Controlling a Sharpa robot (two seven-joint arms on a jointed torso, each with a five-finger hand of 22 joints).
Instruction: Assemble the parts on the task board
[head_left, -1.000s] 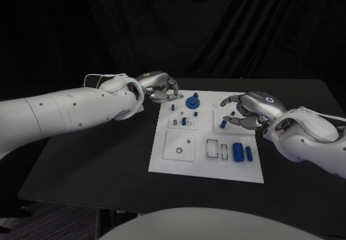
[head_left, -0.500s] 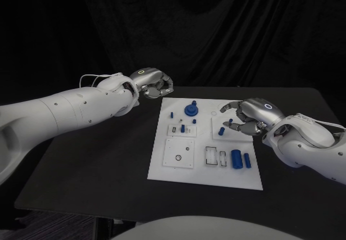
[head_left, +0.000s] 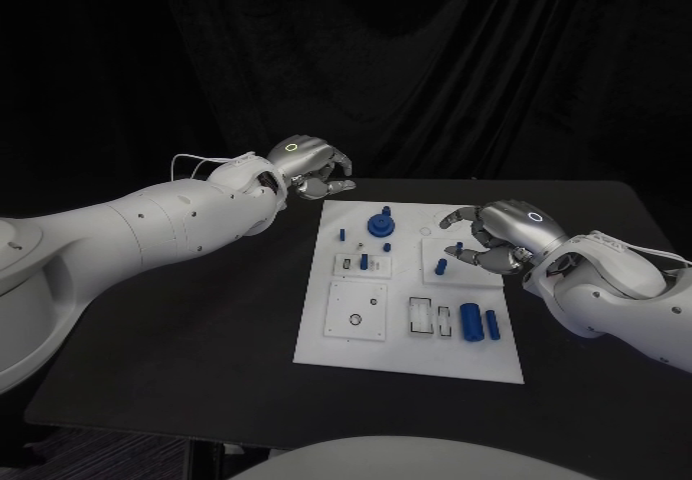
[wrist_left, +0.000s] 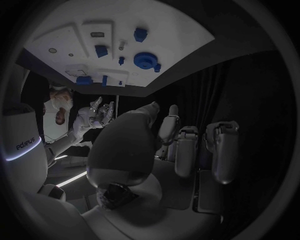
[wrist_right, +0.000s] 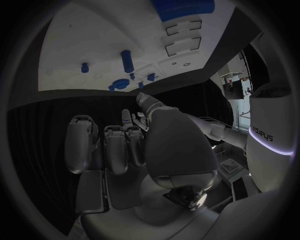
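The white task board (head_left: 404, 345) lies mid-table. A round blue part (head_left: 382, 222) stands near its far edge, with small blue pegs (head_left: 365, 262) around it and two blue cylinders (head_left: 475, 322) at the near right. My left hand (head_left: 310, 165) hovers just beyond the board's far left corner; its fingers (wrist_left: 184, 147) hold nothing, and the board (wrist_left: 169, 25) and round part (wrist_left: 147, 60) lie ahead of it. My right hand (head_left: 490, 235) hangs over the board's right edge near a blue peg (head_left: 441, 265), fingers (wrist_right: 115, 145) bent and apart, gripping nothing.
White blocks with slots and holes (head_left: 358, 308) are fixed on the board's near half. Black table (head_left: 173, 330) spreads wide to the left of the board, with a narrower strip on the right under my right arm (head_left: 620, 290).
The camera has shifted. My left hand has come down a little, just beyond the board's far left corner. My right hand stays over the board's right edge.
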